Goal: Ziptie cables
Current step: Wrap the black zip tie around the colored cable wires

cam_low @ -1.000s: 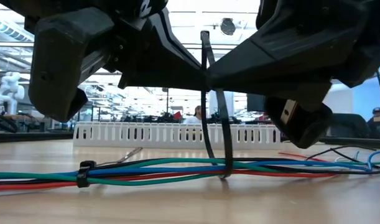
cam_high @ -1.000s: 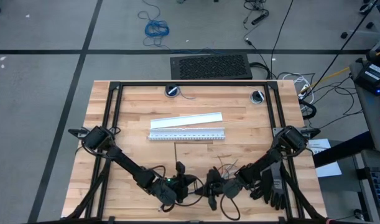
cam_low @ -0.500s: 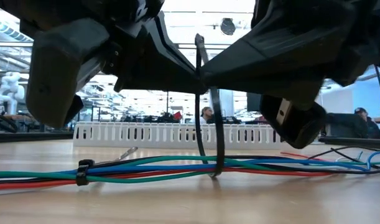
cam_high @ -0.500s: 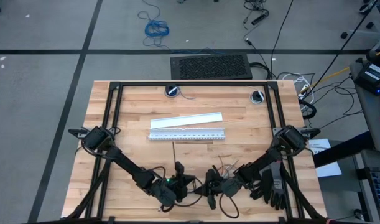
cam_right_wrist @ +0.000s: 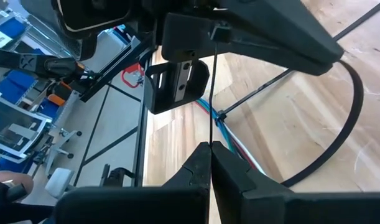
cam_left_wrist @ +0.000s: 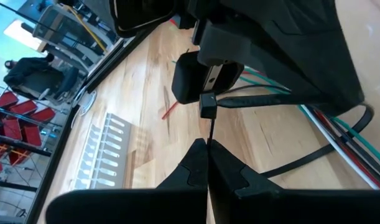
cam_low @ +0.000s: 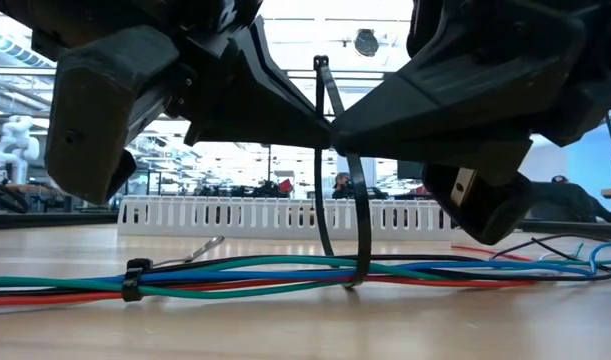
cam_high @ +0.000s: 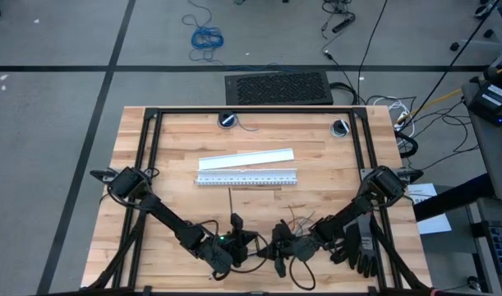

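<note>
Pinching one ziptie (cam_low: 357,215) from both sides, our left gripper (cam_low: 320,125) and right gripper (cam_low: 337,125) clamp it looped around the cables (cam_low: 255,272), ready for tightening above the worktop (cam_low: 285,325).

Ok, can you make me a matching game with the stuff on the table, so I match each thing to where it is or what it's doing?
Things:
1. bundle of thin blue, green and red wires
2. long thin black plastic ziptie
3. white slotted plastic strip
4. left pincer

States:
A. looped around the wires
B. shut on the ziptie's thin strap
C. standing behind, farther back on the table
D. lying flat on the wooden table

Pairs: 1-D, 2-A, 3-C, 4-B
</note>
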